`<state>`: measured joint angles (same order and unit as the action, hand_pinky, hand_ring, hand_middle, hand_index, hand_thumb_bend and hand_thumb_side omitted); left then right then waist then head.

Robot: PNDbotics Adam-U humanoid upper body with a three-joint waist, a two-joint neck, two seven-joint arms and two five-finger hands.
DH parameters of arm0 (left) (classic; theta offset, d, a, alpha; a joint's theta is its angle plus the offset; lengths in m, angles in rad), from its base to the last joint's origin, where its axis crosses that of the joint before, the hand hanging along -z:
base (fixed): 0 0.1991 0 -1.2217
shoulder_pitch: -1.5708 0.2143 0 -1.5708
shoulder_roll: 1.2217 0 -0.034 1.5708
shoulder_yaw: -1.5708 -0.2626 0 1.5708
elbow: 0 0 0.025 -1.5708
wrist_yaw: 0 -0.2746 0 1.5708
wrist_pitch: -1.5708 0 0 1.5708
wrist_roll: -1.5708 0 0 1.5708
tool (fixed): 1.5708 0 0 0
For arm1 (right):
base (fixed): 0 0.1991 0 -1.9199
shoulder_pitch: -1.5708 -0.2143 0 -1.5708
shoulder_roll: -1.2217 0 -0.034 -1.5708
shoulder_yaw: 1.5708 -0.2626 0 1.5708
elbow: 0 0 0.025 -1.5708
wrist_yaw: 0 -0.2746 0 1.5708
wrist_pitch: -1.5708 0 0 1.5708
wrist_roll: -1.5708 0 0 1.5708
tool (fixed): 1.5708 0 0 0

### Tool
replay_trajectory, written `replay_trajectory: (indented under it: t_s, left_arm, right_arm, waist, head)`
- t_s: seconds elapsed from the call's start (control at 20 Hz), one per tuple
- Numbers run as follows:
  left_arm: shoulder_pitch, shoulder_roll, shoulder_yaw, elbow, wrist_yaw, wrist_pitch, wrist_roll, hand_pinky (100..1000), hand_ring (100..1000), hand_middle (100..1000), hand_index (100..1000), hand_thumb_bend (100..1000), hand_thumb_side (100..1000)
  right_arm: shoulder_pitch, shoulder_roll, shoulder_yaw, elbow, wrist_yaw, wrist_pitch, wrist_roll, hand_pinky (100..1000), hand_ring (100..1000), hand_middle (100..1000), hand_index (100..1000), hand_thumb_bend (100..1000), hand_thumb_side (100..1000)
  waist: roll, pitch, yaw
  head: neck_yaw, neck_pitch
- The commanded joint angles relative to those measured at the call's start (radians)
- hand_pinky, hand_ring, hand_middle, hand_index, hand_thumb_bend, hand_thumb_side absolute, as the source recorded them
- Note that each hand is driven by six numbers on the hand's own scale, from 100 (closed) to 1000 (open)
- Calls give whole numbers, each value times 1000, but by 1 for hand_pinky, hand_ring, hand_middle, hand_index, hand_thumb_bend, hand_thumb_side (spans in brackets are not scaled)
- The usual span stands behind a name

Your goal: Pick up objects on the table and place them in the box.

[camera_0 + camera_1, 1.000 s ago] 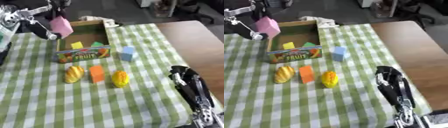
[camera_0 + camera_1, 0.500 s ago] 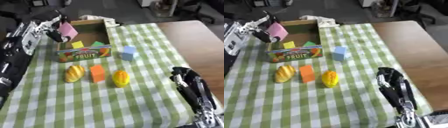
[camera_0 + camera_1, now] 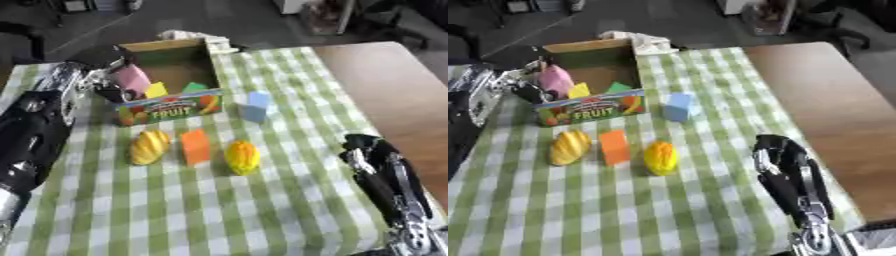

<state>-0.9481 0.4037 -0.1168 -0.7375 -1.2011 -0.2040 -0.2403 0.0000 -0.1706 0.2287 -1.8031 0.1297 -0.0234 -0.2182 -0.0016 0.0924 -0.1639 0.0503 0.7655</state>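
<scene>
pink block [image 3: 133, 79] sits pinched in the left hand [image 3: 105, 85] at the box [image 3: 166, 107] rim's 9 o'clock side. carry it fully over the opening, beside the yellow block [image 3: 156, 90], before uncurling the fingers.

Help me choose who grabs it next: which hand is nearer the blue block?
Right. The right hand rests open, down and right of the blue block; the left hand is at the box's left rim, its fingers holding a pink block.

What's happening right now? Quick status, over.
Left hand holding pink block over the box. Right hand idle, lower right. Four items on the cloth; nothing in the way.
</scene>
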Motion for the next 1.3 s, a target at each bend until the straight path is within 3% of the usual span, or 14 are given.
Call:
replay_trajectory:
  t_s: [0.05, 0.1, 0.25, 0.55, 0.65, 0.9, 1.1, 1.3]
  left_arm:
    - [-28, 28, -2, -38, 16, -29, -27, 789, 773, 834, 944, 610, 498]
    - [-30, 35, -9, -54, 23, -42, -39, 800, 782, 845, 949, 616, 543]
    - [-33, 63, -32, -115, 51, -89, -86, 812, 789, 854, 953, 634, 519]
    - [-11, 144, -82, -326, 202, -183, -195, 768, 723, 765, 888, 601, 445]
    - [10, 181, -114, -411, 297, -225, -248, 739, 676, 716, 844, 574, 380]
    - [66, 272, -239, -587, 486, -298, -442, 746, 677, 707, 832, 600, 296]
    - [98, 282, -327, -618, 544, -324, -563, 717, 666, 701, 836, 571, 287]
    - [121, 246, -357, -585, 556, -325, -618, 679, 653, 704, 851, 524, 293]
  right_arm:
    - [-9, -3, -4, -11, -2, 0, 0, 642, 588, 580, 692, 100, 528]
    - [-9, -3, -4, -11, -1, 0, 0, 642, 588, 580, 692, 100, 529]
    - [-9, -4, -6, -11, 0, 0, -1, 642, 588, 579, 692, 100, 528]
    - [-8, -7, -10, -9, 3, 1, -4, 642, 588, 579, 693, 100, 529]
    - [-8, -9, -11, -9, 4, 1, -6, 642, 588, 579, 693, 100, 530]
    - [-11, -13, -11, -9, 7, 1, -6, 643, 588, 578, 693, 100, 531]
    - [-12, -15, -10, -9, 7, 1, -5, 643, 588, 578, 693, 100, 531]
    - [-12, -14, -10, -10, 7, 2, -5, 643, 588, 578, 693, 100, 531]
  waist:
    - [1, -13, 2]
    - [1, -13, 2]
    - [3, -15, 6]
    - [8, -17, 13]
    - [11, -17, 15]
    - [18, -18, 17]
    - [18, -17, 15]
    - [15, -16, 14]
  head:
    - [-3, 4]
    - [-4, 4]
    - [-9, 4]
    - [-19, 4]
    - [-23, 4]
    - [-29, 4]
    - [-28, 4]
    - [-30, 4]
